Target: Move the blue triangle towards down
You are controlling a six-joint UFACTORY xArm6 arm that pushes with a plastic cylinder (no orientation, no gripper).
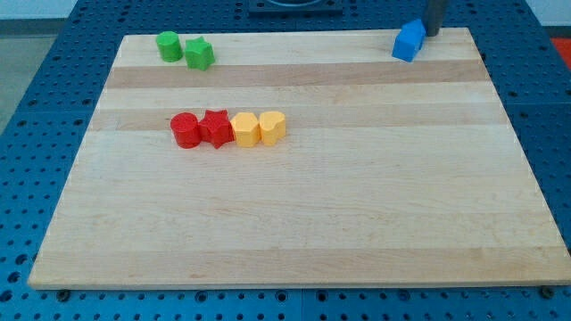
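Note:
A blue triangle block (409, 41) sits near the top right corner of the wooden board (294, 205). My tip (433, 34) comes down from the view's top edge and stands right beside the block, on its upper right side, touching or almost touching it. Only the lower part of the rod shows.
A green cylinder (168, 45) and a green star-like block (200, 54) sit at the top left. A row of a red cylinder (186, 130), a red star (215, 128), and two yellow blocks (245, 130) (272, 127) lies left of centre.

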